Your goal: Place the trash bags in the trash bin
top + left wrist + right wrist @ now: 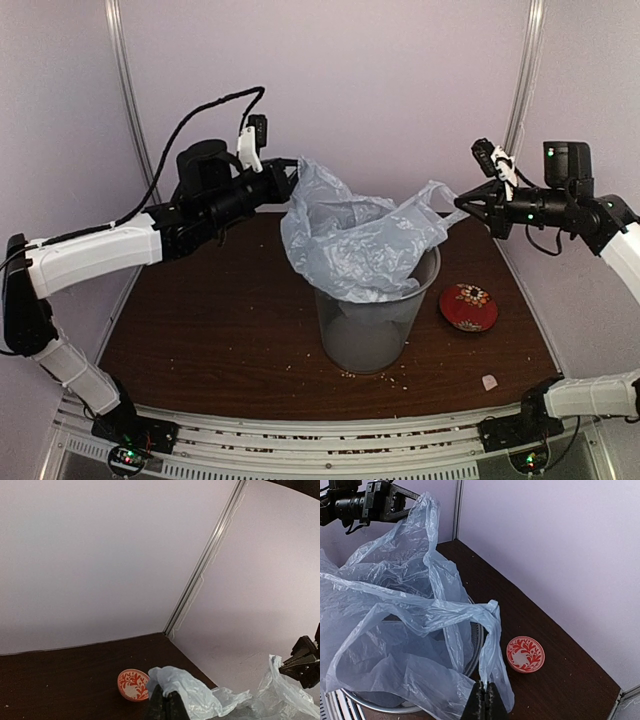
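The pale blue-grey trash bag hangs stretched between both grippers, its lower part inside the grey wire-mesh trash bin at the table's middle. My left gripper is shut on the bag's left top edge, above and left of the bin; in the left wrist view its gripper pinches the plastic. My right gripper is shut on the bag's right handle, above and right of the bin; in the right wrist view its gripper grips the handle loop beside the bin's rim.
A small red-patterned bowl sits on the dark brown table right of the bin; it also shows in the left wrist view and the right wrist view. A small pale scrap lies near the front right. Pale walls enclose the back and sides.
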You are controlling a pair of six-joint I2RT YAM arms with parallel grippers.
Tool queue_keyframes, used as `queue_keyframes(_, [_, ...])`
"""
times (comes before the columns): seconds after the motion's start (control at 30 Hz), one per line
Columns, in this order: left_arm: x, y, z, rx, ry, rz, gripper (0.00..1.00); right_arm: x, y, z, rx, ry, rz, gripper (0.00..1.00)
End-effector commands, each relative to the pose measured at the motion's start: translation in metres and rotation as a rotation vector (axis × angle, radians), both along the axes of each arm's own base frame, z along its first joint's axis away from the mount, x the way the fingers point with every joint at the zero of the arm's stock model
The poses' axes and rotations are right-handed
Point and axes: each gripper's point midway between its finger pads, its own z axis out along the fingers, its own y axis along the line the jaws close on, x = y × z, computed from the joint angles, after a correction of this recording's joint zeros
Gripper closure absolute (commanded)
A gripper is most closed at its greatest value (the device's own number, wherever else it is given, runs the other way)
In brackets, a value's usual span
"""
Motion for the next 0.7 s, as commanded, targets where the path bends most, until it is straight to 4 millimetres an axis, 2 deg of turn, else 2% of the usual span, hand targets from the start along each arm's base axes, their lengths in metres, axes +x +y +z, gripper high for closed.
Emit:
queue_keyframes(0.0, [0.003, -0.022, 0.035, -0.016, -0.085, -0.100, 1.00, -0.005, -0.019, 0.015, 0.043, -0.056, -0.020, 1.00])
queue_keyframes(0.1, [-0.005, -0.021, 0.044, -0.001, -0.099, -0.129, 1.00, -0.008, -0.038, 0.017, 0.041, -0.086, -0.064, 1.00])
queue_keyframes(0.17, [-0.017, -0.006, 0.043, 0.013, -0.106, -0.118, 1.00, -0.015, -0.045, 0.009, 0.009, -0.114, -0.067, 1.00])
queue_keyframes(0.27, [-0.036, 0.010, 0.018, 0.046, -0.067, -0.129, 1.00, -0.038, -0.042, -0.025, -0.051, -0.096, 0.007, 1.00])
queue_keyframes(0.37, [-0.058, 0.018, -0.016, 0.056, 0.005, -0.191, 1.00, -0.060, -0.037, -0.052, -0.074, -0.052, 0.082, 1.00])
queue_keyframes(0.5, [-0.084, 0.025, -0.036, 0.026, 0.046, -0.268, 1.00, -0.083, -0.032, -0.059, -0.105, -0.068, 0.166, 1.00])
queue_keyframes(0.67, [-0.094, 0.028, -0.052, 0.066, 0.079, -0.292, 1.00, -0.097, -0.032, -0.072, -0.175, -0.129, 0.221, 1.00])
